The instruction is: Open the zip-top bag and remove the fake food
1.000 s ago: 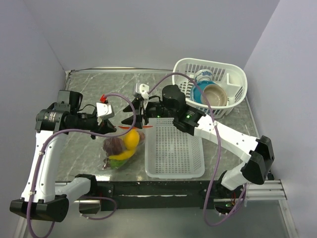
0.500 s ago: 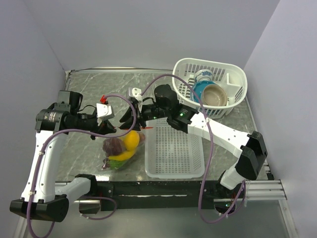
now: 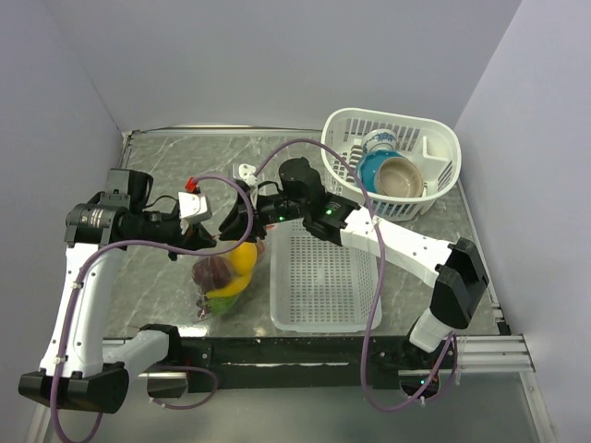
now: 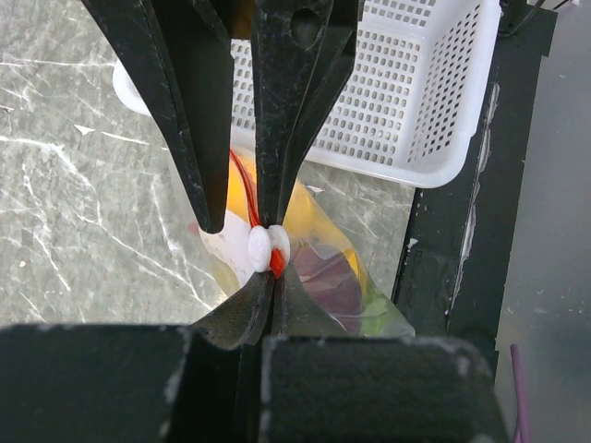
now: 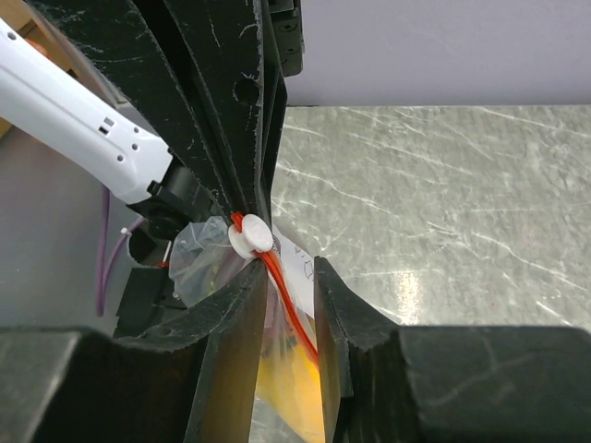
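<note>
The zip-top bag (image 3: 226,275) hangs left of centre, clear, with an orange-red zipper strip (image 5: 292,312) and a white slider (image 5: 249,236). Inside it is the fake food: a yellow fruit (image 3: 243,261), purple grapes (image 3: 212,270) and a green piece (image 3: 222,297). My left gripper (image 4: 273,275) is shut on the bag's top edge right at the slider (image 4: 266,247). My right gripper (image 5: 291,269) comes from the opposite side. Its jaws straddle the zipper strip just behind the slider, with a narrow gap still between them. The strip lies against one finger.
A flat white slotted basket (image 3: 323,281) lies just right of the bag. A round white basket (image 3: 434,189) at the back right holds a blue bowl and a tan bowl (image 3: 400,177). The black rail (image 4: 462,231) of the table's near edge runs close under the bag.
My right arm has moved left to the bag's top and its jaws have narrowed around the zipper strip. The bag now hangs more upright. The left gripper has kept its hold.
</note>
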You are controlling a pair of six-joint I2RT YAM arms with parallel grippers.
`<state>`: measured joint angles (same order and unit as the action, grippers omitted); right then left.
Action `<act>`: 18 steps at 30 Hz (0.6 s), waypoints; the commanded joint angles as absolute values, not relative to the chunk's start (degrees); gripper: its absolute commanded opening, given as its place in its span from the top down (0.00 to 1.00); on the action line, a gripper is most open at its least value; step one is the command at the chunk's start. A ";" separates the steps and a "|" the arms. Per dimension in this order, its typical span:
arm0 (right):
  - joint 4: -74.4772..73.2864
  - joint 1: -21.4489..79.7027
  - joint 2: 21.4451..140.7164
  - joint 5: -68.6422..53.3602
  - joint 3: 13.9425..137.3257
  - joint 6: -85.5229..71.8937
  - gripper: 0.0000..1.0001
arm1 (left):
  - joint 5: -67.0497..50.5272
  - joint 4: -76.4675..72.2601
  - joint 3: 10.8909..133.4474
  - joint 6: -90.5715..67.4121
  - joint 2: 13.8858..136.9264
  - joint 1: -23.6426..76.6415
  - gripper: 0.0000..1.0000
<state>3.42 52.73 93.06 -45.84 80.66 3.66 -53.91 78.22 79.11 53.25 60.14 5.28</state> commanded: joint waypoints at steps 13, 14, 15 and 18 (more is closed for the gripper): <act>10.02 53.97 92.64 -42.01 83.76 3.78 0.47 | -58.80 78.58 80.25 53.52 58.01 5.45 0.99; 9.85 54.05 92.98 -42.71 84.46 3.69 0.47 | -58.80 78.57 80.16 53.53 57.92 5.45 0.99; 9.76 54.14 93.08 -42.98 84.81 3.60 0.47 | -58.89 78.66 80.07 53.44 58.01 5.45 0.99; 9.67 54.58 92.55 -42.89 85.08 3.95 0.47 | -58.71 78.66 79.98 53.35 58.01 5.45 0.99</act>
